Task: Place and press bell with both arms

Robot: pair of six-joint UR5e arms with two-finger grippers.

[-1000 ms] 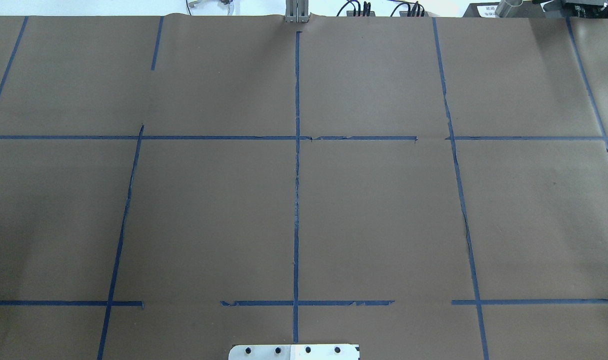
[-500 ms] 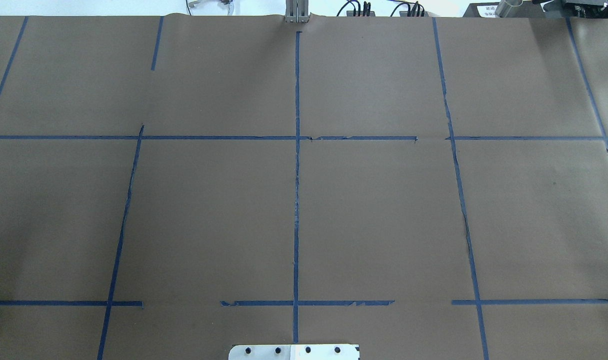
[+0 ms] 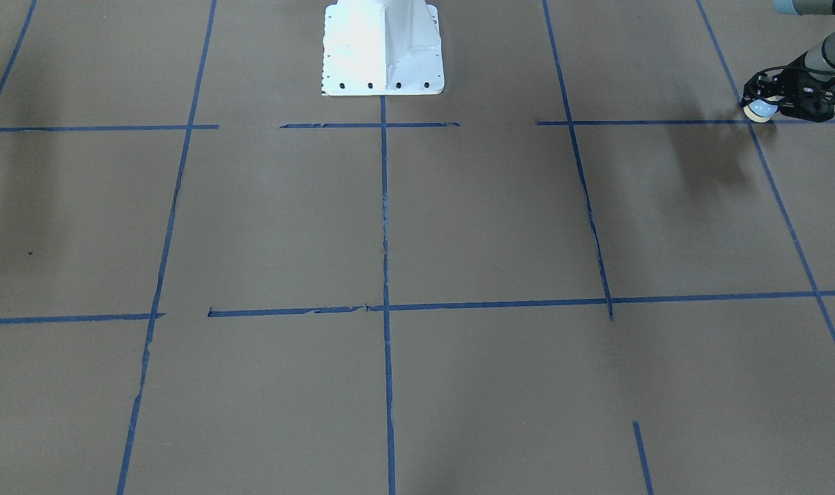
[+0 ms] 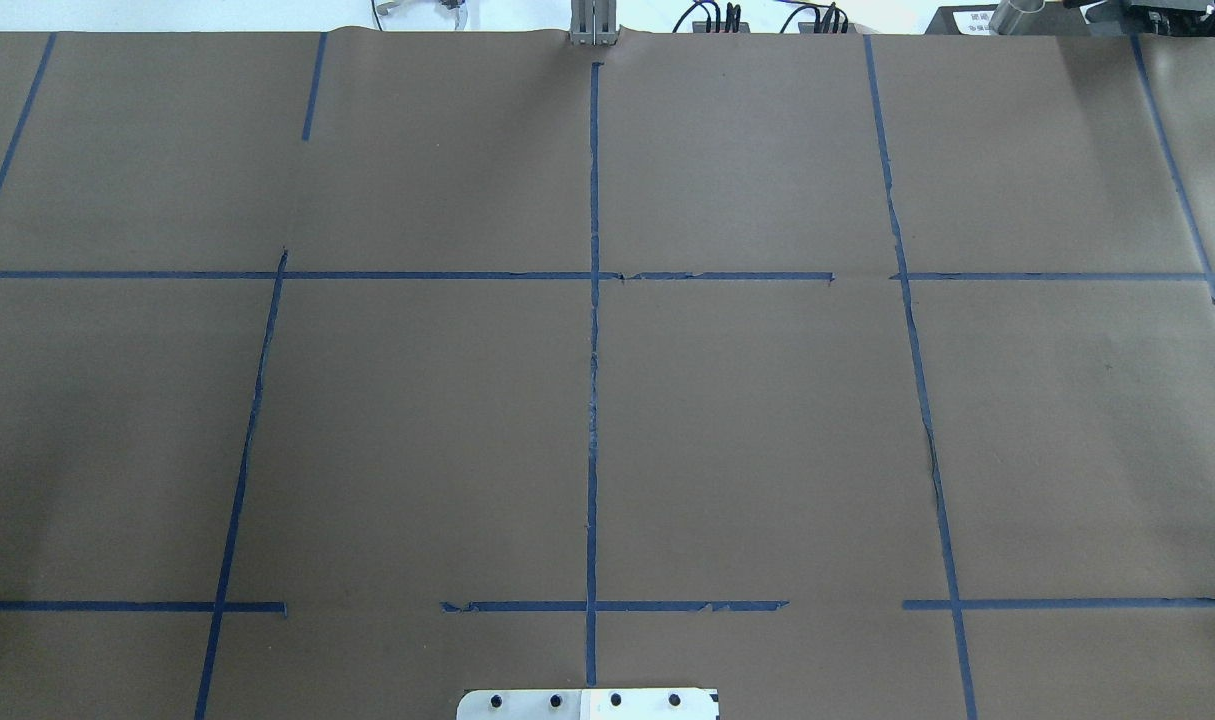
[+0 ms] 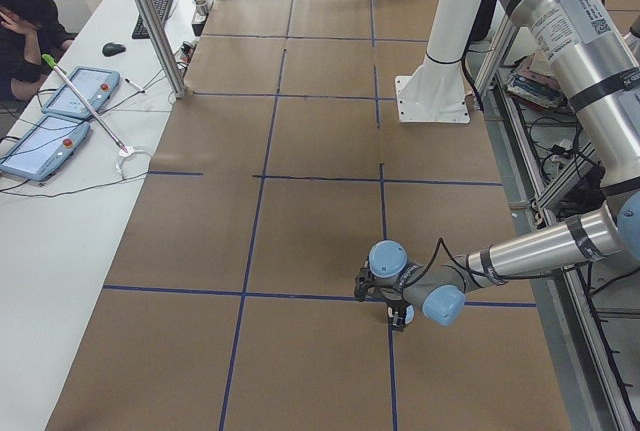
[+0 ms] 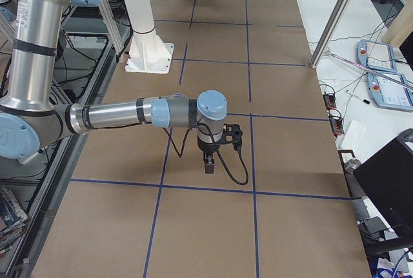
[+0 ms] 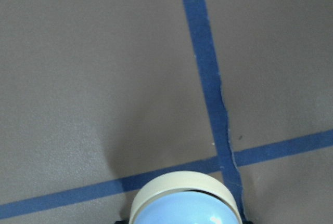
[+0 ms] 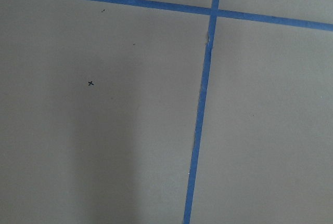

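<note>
The bell (image 3: pixel 759 110), a light-blue dome with a cream base, sits in my left gripper (image 3: pixel 769 107) at the table's far left end. It stands on the table at a crossing of blue tape lines. The left wrist view shows the bell (image 7: pixel 184 206) at its bottom edge, base rim facing forward. My left gripper (image 5: pixel 396 313) is shut on it. My right gripper (image 6: pixel 210 164) points down over the brown paper near the table's right end. It shows only in the exterior right view, and it is open. The overhead view shows neither gripper.
The table is covered in brown paper (image 4: pixel 767 430) with a grid of blue tape lines. The white bolted pedestal (image 3: pixel 383 48) stands at the robot's edge. A metal post (image 5: pixel 150 21), tablets and cables lie along the operators' side, where a person (image 5: pixel 25 31) sits.
</note>
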